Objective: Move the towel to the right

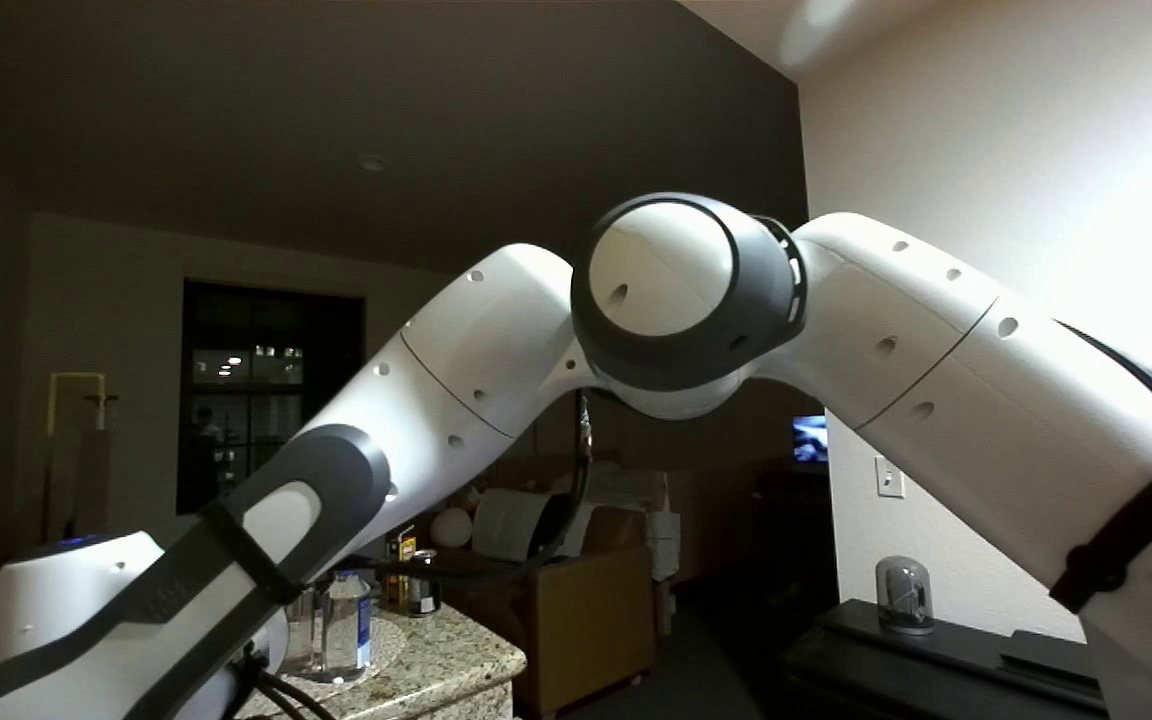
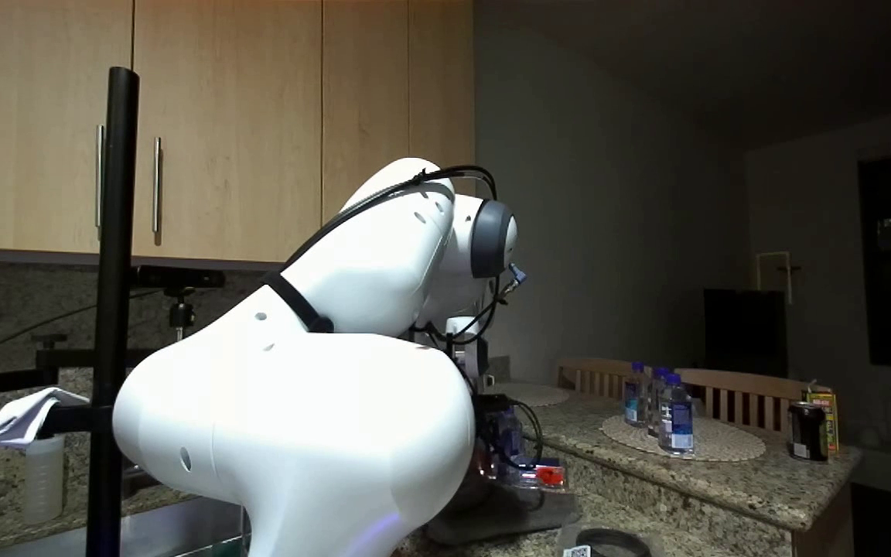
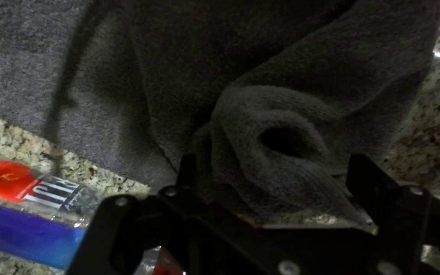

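Burns out to flat white in an exterior view on the smooth off-white wall (image 1: 1116, 250) at far right, yet sinks to murk over the dark grey ceiling (image 1: 336, 100) and black-framed rectangular window (image 1: 266, 380), speckled with tiny bright spots. Clips along the rounded white robot arm (image 2: 322, 418) in an exterior view, fading to gloom on the plain grey wall (image 2: 608, 193). Runs dark, soft and grainy in the wrist view, with long blurry-edged shadow down the left of the crumpled grey cloth towel (image 3: 243, 99), and crushes the black two-fingered gripper (image 3: 272, 164) nearly to silhouette.
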Motion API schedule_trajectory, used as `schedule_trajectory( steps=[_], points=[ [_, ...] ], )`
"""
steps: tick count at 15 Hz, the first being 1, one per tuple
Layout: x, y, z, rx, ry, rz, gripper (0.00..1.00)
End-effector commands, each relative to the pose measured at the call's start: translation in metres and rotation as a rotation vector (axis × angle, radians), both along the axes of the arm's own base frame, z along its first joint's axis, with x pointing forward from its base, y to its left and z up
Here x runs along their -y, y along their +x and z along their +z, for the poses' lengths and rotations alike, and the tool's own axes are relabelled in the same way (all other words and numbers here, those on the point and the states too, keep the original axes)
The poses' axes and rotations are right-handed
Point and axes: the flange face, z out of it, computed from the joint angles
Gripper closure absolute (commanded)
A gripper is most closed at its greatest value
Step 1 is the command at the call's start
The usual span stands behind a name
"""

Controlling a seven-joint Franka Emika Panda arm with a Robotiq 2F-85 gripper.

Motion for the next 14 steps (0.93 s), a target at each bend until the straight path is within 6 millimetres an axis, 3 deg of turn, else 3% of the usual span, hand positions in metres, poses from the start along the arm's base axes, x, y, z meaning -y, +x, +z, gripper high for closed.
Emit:
schedule_trajectory(
  steps=[1,6,7,8,11,14],
  points=[
    [0.002,-0.013,-0.008,-0.042,-0.013,0.005,0.0],
    [-0.004,-0.014,-0.023,0.003,-0.02,0.006,0.0],
    [-0.004,-0.013,-0.025,0.004,-0.02,0.006,0.05],
    [-0.004,-0.013,-0.028,0.004,-0.021,0.006,0.26],
    [-0.003,-0.013,-0.033,-0.012,-0.025,0.007,0.36],
    [-0.002,-0.013,-0.034,-0.017,-0.025,0.006,0.58]
  ],
)
